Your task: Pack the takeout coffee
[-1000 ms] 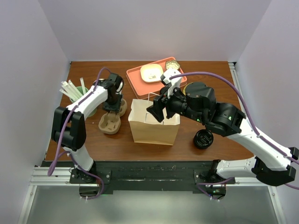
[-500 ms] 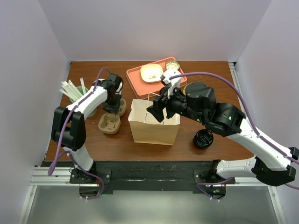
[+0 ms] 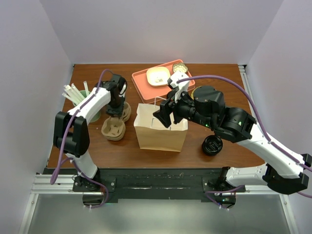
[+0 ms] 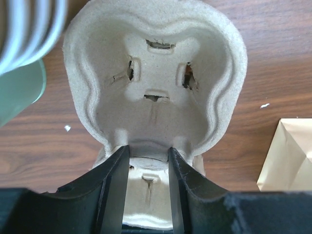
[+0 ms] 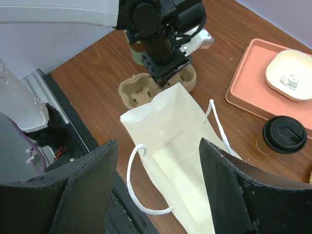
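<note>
The takeout coffee (image 5: 284,135), a small cup under a black lid, stands on the table beside the orange tray; my right arm hides it in the top view. The brown paper bag (image 3: 160,136) stands upright and open in the middle of the table. My right gripper (image 5: 158,146) hovers open over the bag's mouth (image 5: 165,109) with nothing between its fingers. Left of the bag lies a pulp cup carrier (image 4: 156,73). My left gripper (image 4: 148,151) points down onto the carrier, its fingers pressed against both sides of the carrier's middle ridge.
An orange tray (image 3: 141,80) with a small dish (image 3: 158,75) sits at the back. A green cup of straws (image 3: 80,95) stands at the far left. A squat black round piece (image 3: 212,145) lies right of the bag, under my right arm.
My left gripper has narrowed onto the carrier's middle ridge and its wrist has shifted slightly left. The right arm and the bag have not moved.
</note>
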Controlling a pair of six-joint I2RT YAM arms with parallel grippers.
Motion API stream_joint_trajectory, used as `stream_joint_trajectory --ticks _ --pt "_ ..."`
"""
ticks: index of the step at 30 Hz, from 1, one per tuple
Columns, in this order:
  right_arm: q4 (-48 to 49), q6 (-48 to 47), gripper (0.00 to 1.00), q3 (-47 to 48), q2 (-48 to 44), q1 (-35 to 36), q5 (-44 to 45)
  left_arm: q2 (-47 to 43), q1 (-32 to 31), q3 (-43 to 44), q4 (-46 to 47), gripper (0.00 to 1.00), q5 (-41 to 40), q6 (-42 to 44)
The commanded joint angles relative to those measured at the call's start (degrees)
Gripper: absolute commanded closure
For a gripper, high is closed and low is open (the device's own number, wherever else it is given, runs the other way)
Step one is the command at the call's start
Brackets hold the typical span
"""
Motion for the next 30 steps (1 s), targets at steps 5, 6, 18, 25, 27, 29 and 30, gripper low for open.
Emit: stream_joint_trajectory --ticks 5,6,18,25,27,29,30 --pt "3.21 0.3 0.28 1.15 0.22 0.11 -0.39 -0.21 0.71 9.04 -6.41 0.7 -1.63 -0.69" --pt "3.21 0.3 0.28 1.15 0.22 0.11 -0.39 -0.12 0.63 9.13 -6.58 0.7 -1.63 -0.69" --pt "2.78 -0.23 0.28 1.59 0.22 0.11 -0.3 -1.17 0.54 15.18 -10.18 0.73 0.56 -0.69" --pt "2.51 0.3 0.29 1.85 -0.4 0.11 0.93 -2.84 -0.6 21.95 -12.38 0.74 6.18 -1.48" --pt "2.6 0.56 0.29 2.12 -0.75 0.11 2.15 -3.72 -0.96 23.62 -12.3 0.74 7.24 -1.65" --pt "2.34 1.0 0.29 2.38 -1.27 0.11 3.65 -4.6 -1.22 27.31 -12.38 0.74 9.35 -1.74" --pt "2.16 1.43 0.29 2.56 -1.45 0.11 5.05 -4.95 -1.31 28.63 -12.38 0.74 9.53 -1.74"
